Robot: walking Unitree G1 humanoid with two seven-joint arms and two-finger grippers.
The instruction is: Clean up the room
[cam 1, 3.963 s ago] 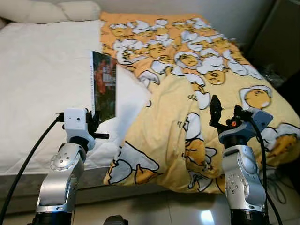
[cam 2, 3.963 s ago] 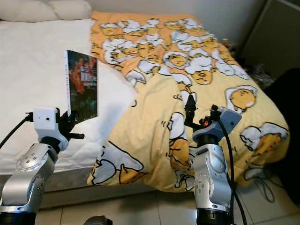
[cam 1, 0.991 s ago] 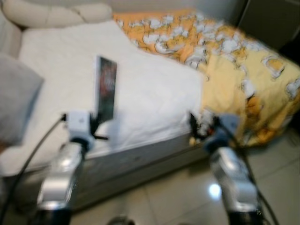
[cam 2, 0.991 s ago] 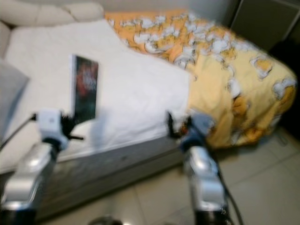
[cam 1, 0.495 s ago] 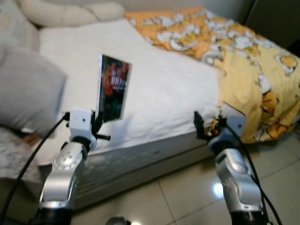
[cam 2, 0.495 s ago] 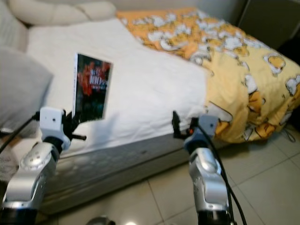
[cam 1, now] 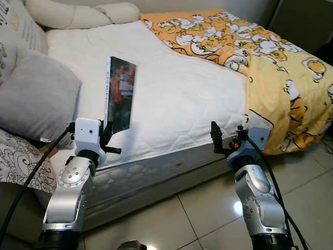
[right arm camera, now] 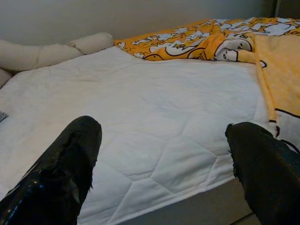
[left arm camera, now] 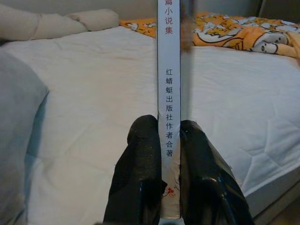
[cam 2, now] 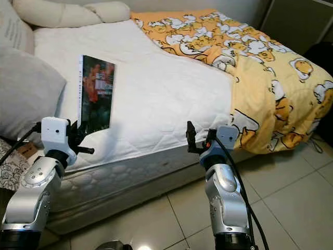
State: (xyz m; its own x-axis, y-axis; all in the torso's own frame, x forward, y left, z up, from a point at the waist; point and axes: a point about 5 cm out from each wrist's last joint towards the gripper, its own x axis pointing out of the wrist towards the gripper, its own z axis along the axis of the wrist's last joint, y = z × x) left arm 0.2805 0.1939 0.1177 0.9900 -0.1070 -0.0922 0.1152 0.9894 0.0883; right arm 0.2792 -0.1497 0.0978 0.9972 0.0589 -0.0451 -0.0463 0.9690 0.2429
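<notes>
A thin book (cam 1: 118,92) with a dark red-and-green cover stands upright in my left gripper (cam 1: 106,130), which is shut on its lower edge. In the left wrist view its white spine (left arm camera: 168,93) with printed characters runs between the two black fingers (left arm camera: 140,159). The book is held above the near edge of the white mattress (cam 1: 177,99). My right gripper (cam 1: 225,139) hovers open at the bed's near edge, empty; in the right wrist view its fingers (right arm camera: 70,154) are spread wide in front of the mattress.
A yellow cartoon-print duvet (cam 1: 276,62) covers the bed's right half and hangs over its side. A grey pillow (cam 1: 36,104) and a patterned cushion (cam 1: 18,159) lie at the left. Cream pillows (cam 1: 78,13) are at the far end. Tiled floor (cam 1: 171,219) lies below.
The camera has swung left, so the grey pillow has come into view, more of the white mattress shows and the duvet sits further right. The blur has cleared. The book stays in my left gripper.
</notes>
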